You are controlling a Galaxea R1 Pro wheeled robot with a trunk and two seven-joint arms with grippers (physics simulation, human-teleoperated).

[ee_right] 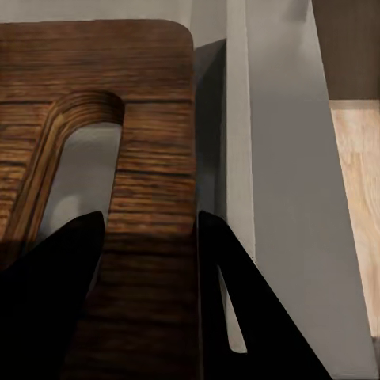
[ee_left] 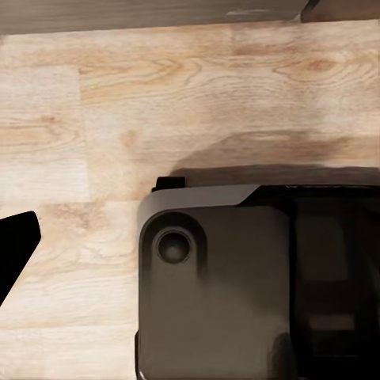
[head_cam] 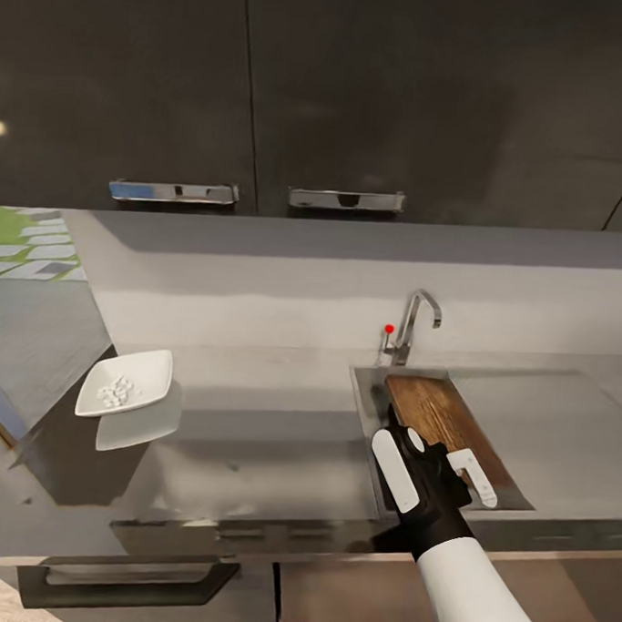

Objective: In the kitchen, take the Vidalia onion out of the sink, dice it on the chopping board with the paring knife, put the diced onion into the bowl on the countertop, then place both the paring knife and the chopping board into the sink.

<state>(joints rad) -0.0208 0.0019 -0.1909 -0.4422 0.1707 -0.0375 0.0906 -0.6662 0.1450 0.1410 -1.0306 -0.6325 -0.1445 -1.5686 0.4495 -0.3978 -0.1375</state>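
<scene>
The dark-brown chopping board [head_cam: 444,411] lies tilted in the sink [head_cam: 368,398], its far end near the chrome tap [head_cam: 412,324]. My right gripper [head_cam: 431,452] holds the board's near end. In the right wrist view the right gripper [ee_right: 150,226] pinches the wooden strip beside the handle hole [ee_right: 75,146], with its black fingers pressed on both sides. The white bowl [head_cam: 158,365] sits on the grey countertop [head_cam: 269,418] at the left and holds pale diced onion [head_cam: 117,392]. The paring knife is hidden. One black fingertip [ee_left: 17,241] of my left gripper hangs above the wooden floor.
Dark wall cabinets with chrome handles [head_cam: 346,200] hang above the worktop. A flat drainboard [head_cam: 543,414] lies right of the basin. A drawer handle [head_cam: 128,580] shows below the counter's front edge. My own dark base [ee_left: 237,285] sits on the light wood floor [ee_left: 158,103].
</scene>
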